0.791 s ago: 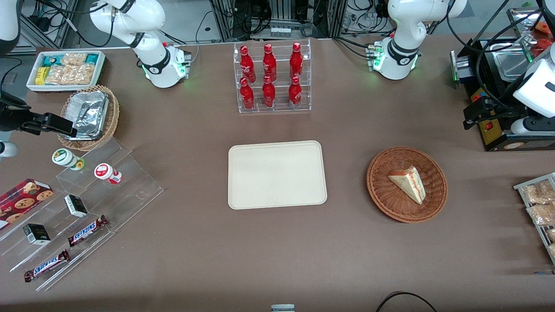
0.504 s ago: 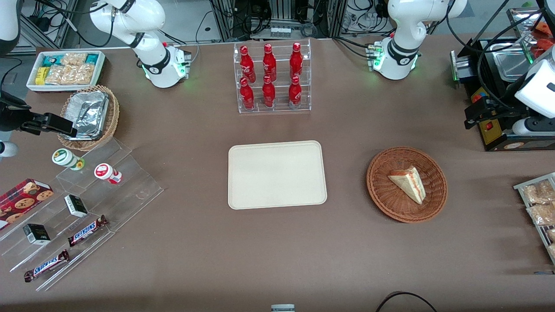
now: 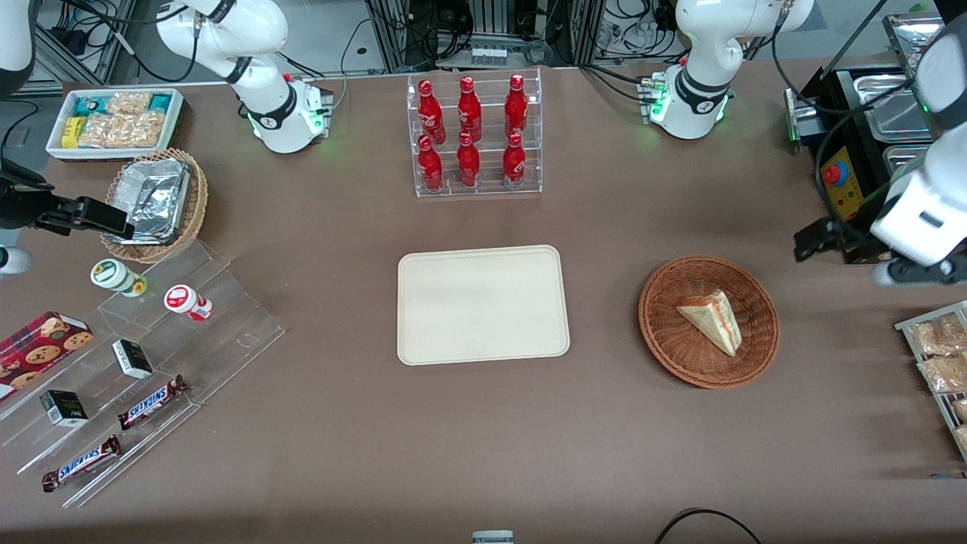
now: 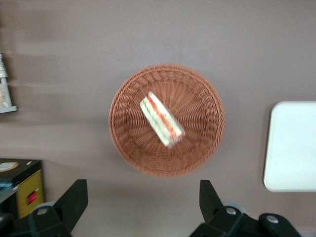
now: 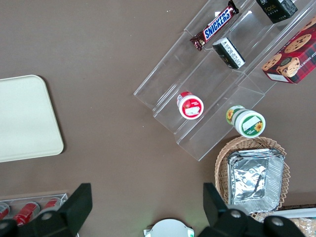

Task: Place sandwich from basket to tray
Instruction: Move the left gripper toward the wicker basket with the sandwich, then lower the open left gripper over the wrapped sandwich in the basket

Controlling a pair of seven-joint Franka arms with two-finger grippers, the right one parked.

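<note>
The sandwich point(image 3: 712, 320), a pale bread wedge with a red-pink filling stripe, lies in the round reddish-brown wicker basket point(image 3: 666, 344). The cream-beige tray point(image 3: 483, 304) lies flat beside the basket, toward the parked arm's end, with nothing on it. My left gripper point(image 3: 820, 240) hangs above the table beside the basket, toward the working arm's end and a little farther from the front camera. In the left wrist view the gripper point(image 4: 142, 197) is open and holds nothing. The sandwich point(image 4: 161, 119), the basket point(image 4: 200, 148) and a corner of the tray point(image 4: 291, 148) show past its fingertips point(image 4: 74, 195).
A clear rack of red bottles point(image 3: 474, 136) stands farther from the front camera than the tray. A black machine with a red button point(image 3: 838, 181) and a wire rack of snack packets point(image 3: 937, 355) flank the working arm. Clear acrylic steps with snacks point(image 3: 151, 355) lie toward the parked arm's end.
My left arm has swung nearer to the front camera and closer to the basket, uncovering the black machine. The sandwich, basket and tray have not moved.
</note>
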